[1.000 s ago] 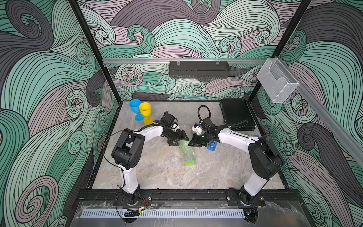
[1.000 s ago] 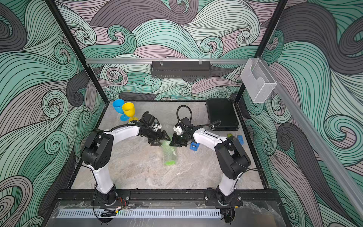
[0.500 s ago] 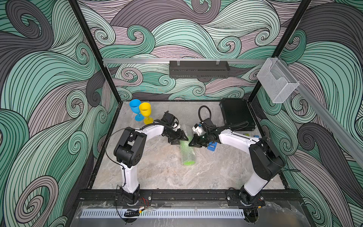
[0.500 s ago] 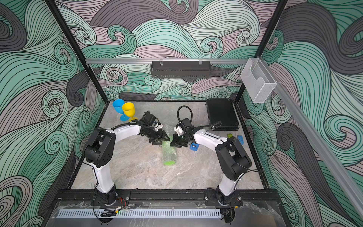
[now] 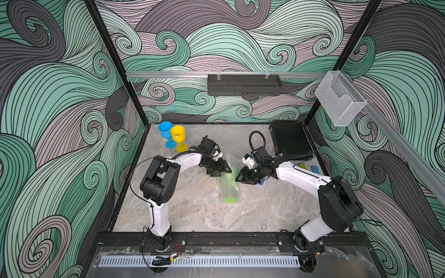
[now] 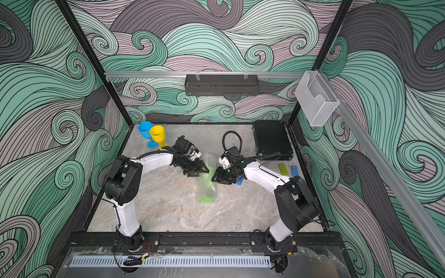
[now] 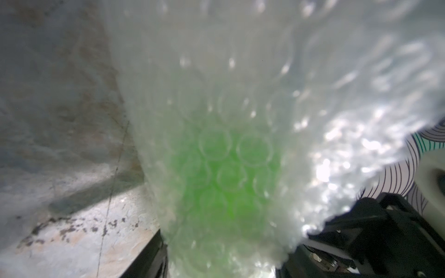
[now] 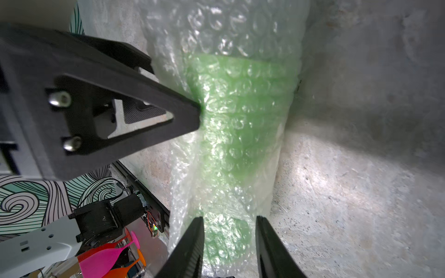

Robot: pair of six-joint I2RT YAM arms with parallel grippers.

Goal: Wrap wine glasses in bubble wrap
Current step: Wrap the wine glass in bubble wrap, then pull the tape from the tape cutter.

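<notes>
The green goblet (image 5: 229, 199) lies on its side in the middle of the table (image 5: 192, 216), rolled in wrap (image 8: 216, 29). The blue goblet (image 5: 165, 127) and yellow goblet (image 5: 177, 133) stand bare in the far left corner. The left gripper (image 5: 227, 171) has its jaws half closed around the far end of the bundle, and wrap fills the gap between them. The right gripper (image 5: 238, 178), just beside it, has its jaws parted over the wrap and seems to squeeze nothing. The bundle is probably light: stiff plastic inside, with soft, springy, slick wrap that is apt to unroll. It is best held across the bowl, where there is body under the wrap, not by the loose ends or the stem.
</notes>
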